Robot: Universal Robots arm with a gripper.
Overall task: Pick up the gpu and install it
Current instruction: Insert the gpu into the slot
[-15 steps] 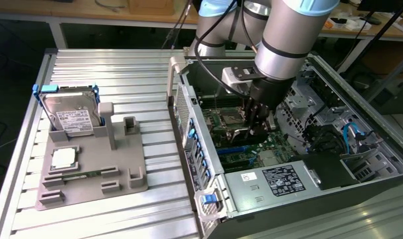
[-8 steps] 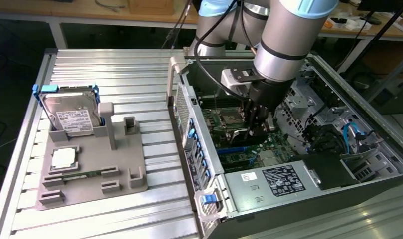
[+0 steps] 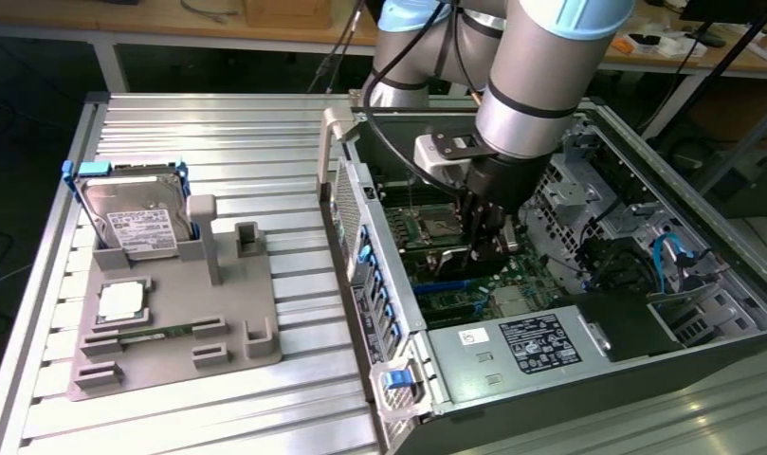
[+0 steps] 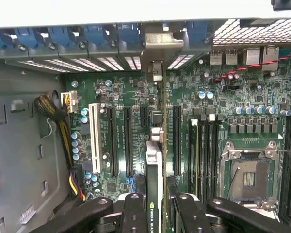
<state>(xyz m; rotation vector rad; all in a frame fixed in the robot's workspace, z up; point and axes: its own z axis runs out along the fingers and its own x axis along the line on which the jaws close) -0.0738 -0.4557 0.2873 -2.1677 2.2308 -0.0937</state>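
Closest to the wrist camera, our black two-fingered pincer (image 4: 156, 208) is clenched on the gpu (image 4: 153, 165), a thin green circuit card with a black cooler. We see it edge-on and upright inside the open grey computer case (image 3: 686, 313) on the ribbed metal table (image 3: 206, 123). Its silver end bracket (image 4: 155, 53) sits at the rear openings, and the card runs between long black expansion slots (image 4: 177, 141). We judge that seating it well means holding the card square to the green motherboard (image 4: 233, 121), lining up the bracket, and pressing straight down evenly. Whether its contacts are already in a slot, we cannot tell.
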